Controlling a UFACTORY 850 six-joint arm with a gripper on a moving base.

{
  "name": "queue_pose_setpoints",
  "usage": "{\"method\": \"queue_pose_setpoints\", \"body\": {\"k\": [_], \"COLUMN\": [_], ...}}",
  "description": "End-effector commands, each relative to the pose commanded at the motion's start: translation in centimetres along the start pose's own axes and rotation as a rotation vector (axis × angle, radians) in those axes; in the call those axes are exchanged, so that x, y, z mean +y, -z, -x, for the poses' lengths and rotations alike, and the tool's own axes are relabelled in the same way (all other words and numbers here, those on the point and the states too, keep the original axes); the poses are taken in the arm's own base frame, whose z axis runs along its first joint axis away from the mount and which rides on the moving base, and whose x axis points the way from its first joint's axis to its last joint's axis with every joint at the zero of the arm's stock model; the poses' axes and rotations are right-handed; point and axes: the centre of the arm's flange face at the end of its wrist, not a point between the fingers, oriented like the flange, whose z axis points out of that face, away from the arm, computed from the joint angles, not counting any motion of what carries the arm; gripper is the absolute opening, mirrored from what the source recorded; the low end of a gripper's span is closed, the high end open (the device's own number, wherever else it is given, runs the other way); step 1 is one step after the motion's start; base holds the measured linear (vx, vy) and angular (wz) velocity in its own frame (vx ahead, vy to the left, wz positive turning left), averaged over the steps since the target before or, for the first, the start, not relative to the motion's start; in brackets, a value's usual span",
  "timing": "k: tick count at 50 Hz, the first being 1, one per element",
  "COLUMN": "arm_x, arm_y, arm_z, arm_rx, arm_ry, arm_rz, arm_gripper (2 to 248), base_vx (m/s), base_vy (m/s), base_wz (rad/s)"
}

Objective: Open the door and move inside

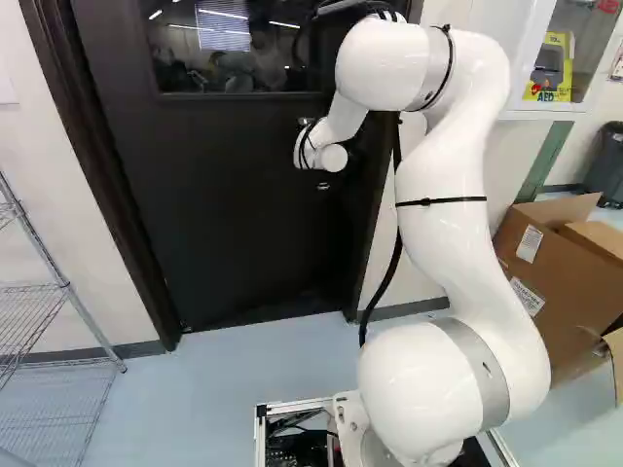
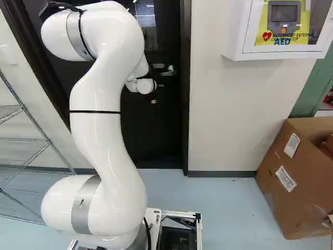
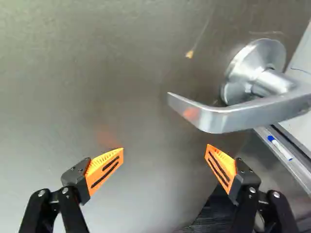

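In the right base view my gripper (image 2: 158,85) is small, close before the dark door and just below its lever handle (image 2: 169,72). The door (image 1: 234,204) looks closed in its frame in the left base view. Seen from the wrist, the gripper (image 3: 164,154) stands wide open with nothing between its orange-padded fingers. The silver lever (image 3: 218,119) lies ahead of the fingers, off to one side, its free end pointing across the gap. Its round base (image 3: 255,63) is fixed to the door surface (image 3: 136,73). No contact between fingers and lever is visible.
A wire shelf (image 1: 63,282) stands left of the door. Right of it are a wall-mounted AED cabinet (image 2: 244,49) and open cardboard boxes (image 2: 291,177) on the floor. The dark door frame (image 2: 185,114) borders the door. A blue-capped marker (image 3: 280,147) lies on a ledge beyond the lever.
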Motion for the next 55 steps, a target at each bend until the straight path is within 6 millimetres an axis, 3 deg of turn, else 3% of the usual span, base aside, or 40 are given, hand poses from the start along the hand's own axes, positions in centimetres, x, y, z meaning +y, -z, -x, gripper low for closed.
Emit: {"method": "queue_pose_setpoints", "body": {"k": [11, 38, 55], "arm_x": [-1.5, -2.6, -1.9], "arm_y": [-2.0, -7.2, -5.0], "arm_z": [-0.2, -0.5, -0.4], "arm_rx": [0.017, 0.065, 0.043], "arm_ry": [0.062, 0.074, 0.071], "arm_rz": [-0.058, -0.075, -0.067], "arm_gripper": [247, 247, 247], "base_vx": [0.0, 0.0, 0.0], "base_vy": [0.0, 0.0, 0.0], "base_wz": [0.0, 0.0, 0.0]}}
